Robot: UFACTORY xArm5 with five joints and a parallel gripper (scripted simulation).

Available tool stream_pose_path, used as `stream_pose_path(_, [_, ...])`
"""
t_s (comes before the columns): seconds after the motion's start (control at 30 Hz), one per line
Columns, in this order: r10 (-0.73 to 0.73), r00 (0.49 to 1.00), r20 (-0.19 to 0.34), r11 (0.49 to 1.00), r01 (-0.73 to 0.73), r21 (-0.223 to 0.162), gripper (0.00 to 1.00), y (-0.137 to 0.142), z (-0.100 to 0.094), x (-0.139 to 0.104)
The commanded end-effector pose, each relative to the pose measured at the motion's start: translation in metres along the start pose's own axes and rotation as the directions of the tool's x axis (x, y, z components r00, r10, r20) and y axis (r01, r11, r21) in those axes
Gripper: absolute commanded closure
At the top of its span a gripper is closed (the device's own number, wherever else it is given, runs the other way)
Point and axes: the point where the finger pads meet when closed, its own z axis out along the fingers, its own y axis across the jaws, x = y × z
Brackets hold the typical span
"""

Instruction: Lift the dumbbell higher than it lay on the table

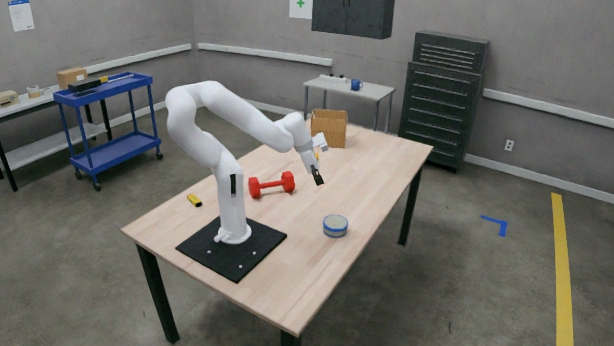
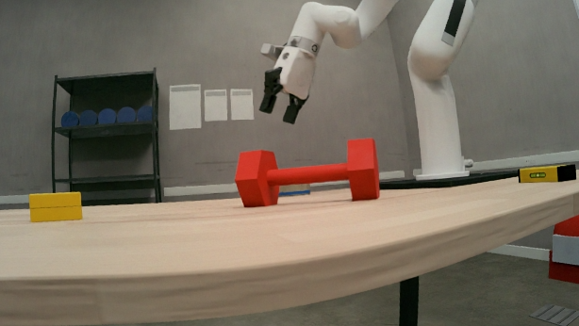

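Because its hexagonal ends sit flat on the desk (image 1: 380,165), the red dumbbell (image 1: 271,185) cannot roll; it lies just left of centre in the top view, its thin bar raised off the wood between the two heads — the natural place to grip. Above it, in the upper middle of the exterior view, the claw (image 2: 280,107) hangs with its dark fingers spread wide and nothing between them, tilted downward toward the bar but well apart from it. From the top view it sits just right of the dumbbell's right-hand head, so the grasp looks not yet begun. Further out stand a cardboard box (image 1: 329,127), a blue-banded roll (image 1: 335,225) and a small yellow level (image 1: 194,200).
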Motion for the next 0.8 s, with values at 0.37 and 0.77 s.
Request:
stream_pose_path(0.37, [-0.092, 0.976, 0.200, 0.996, 0.089, 0.022, 0.00, -0.097, 0.010, -0.062])
stream_pose_path(0.77, [-0.157, 0.938, 0.308, 0.986, 0.164, 0.002, 0.00, -0.145, 0.008, -0.117])
